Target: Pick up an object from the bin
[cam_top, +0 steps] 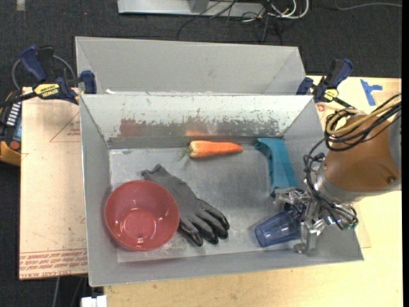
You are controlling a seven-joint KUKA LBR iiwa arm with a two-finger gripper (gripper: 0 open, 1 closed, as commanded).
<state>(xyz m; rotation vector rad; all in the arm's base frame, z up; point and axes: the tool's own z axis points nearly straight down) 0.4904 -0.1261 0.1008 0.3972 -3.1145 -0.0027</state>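
Blue see-through plastic is what lies closest to your tool: a small blue cup on its side on the floor of the grey metal bin, in the front right corner as you look down on it. Your gripper is low in that same corner, coming in from the right, and its metal parts meet the cup's right end. The cup stretches away from it to the left. Whether the gripper is apart, together or clamped on the cup, you cannot tell from here (its cables and metalwork crowd the spot where the two meet). The orange cover on the wrist hangs over the bin's right wall, above and to the right of the cup.

Just behind the gripper, a teal plastic piece lies along the right side of the floor, with its near end beside the gripper's upper edge and its far end towards the back wall. A carrot lies crosswise at the foot of the back wall, left of the teal piece and well apart from the cup.

On the left half you have a black glove spread flat, its fingertips pointing towards the cup but not reaching it. A red bowl stands upright, touching the glove's left side, near the front left corner.
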